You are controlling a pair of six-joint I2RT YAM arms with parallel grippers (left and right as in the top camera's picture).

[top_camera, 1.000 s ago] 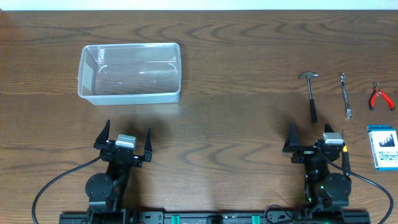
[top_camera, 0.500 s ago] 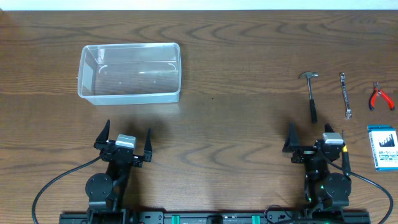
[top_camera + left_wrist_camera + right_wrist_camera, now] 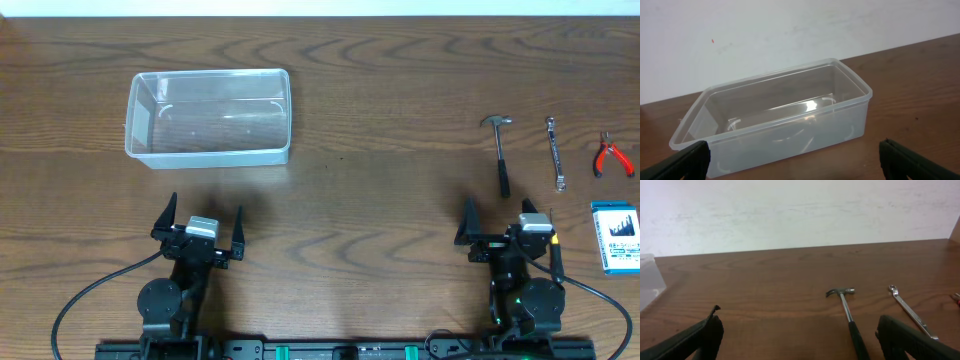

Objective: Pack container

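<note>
Hovering at the near edge, the left gripper (image 3: 204,222) and right gripper (image 3: 511,238) sit well above the table, jaws spread wide, holding nothing. Print on the blue-and-white box (image 3: 614,237) is too small to read. Beyond lie a hammer (image 3: 500,150), wrench (image 3: 555,152) and pliers (image 3: 611,156); the container (image 3: 210,156) stands far left.

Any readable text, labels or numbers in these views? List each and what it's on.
Blue-and-white box: printed lines on the white part, too small and blurred to read.
Container, hammer, wrench, pliers: no legible marking in any view.
Nothing can be quoted.
</note>
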